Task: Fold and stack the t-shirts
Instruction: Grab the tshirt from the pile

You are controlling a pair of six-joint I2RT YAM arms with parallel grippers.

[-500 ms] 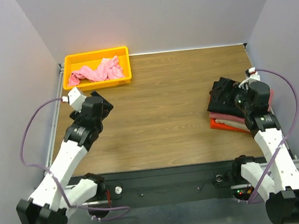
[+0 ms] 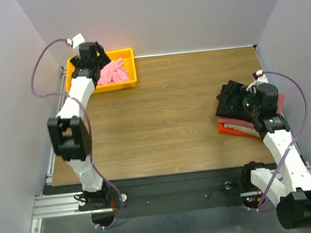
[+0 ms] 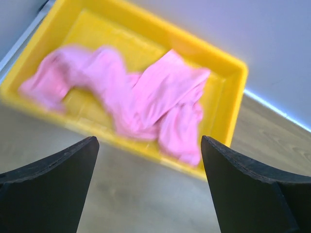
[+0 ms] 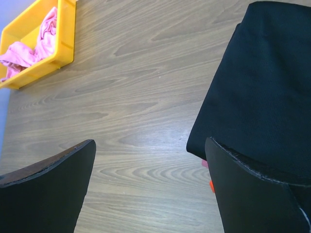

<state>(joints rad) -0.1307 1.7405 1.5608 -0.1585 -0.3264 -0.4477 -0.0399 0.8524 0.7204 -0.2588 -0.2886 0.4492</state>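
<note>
Top external: the left arm is stretched far forward, with the left gripper at the rectangular yellow plastic tray that holds the crumpled pink cloth shirt. The right arm is bent, and the right gripper hangs at the folded black cloth shirt topping the stack, whose lower layers show only edges. Left wrist: jaws wide apart and empty, shirt blurred. Right wrist: jaws spread and empty, black shirt cut off by the frame.

L gripper, R gripper: blk wedge fingers; arms white, blk joints, purple cables.
</note>
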